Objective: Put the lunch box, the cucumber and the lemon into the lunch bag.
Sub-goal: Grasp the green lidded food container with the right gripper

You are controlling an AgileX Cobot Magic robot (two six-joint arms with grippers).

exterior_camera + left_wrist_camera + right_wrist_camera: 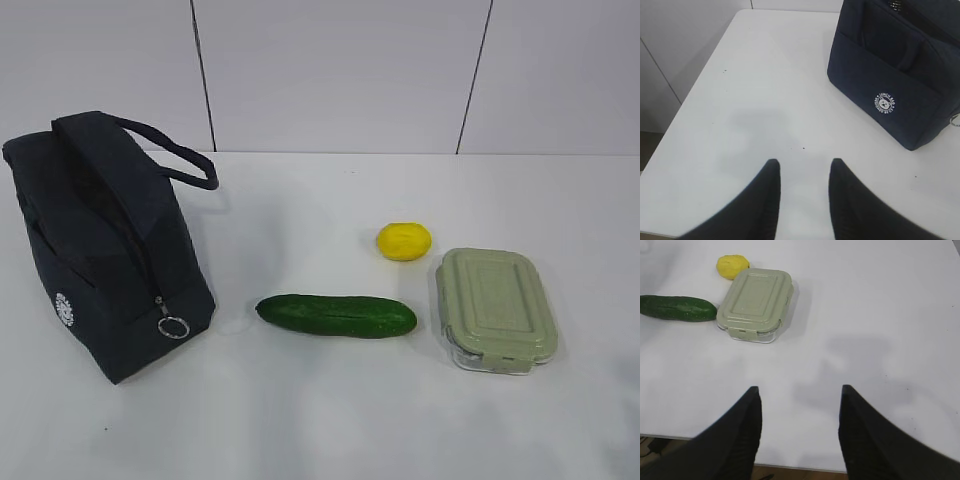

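The navy lunch bag stands at the left of the white table, unzipped, with its ring pull hanging at the front; it also shows in the left wrist view. The dark green cucumber lies in the middle, and shows in the right wrist view. The yellow lemon sits behind it. The lunch box with its sage-green lid lies at the right. My left gripper is open and empty over bare table, left of the bag. My right gripper is open and empty near the table's front edge, right of the lunch box.
The white table ends at a grey panelled wall behind. Its left edge shows in the left wrist view and its front edge in the right wrist view. Neither arm shows in the exterior view.
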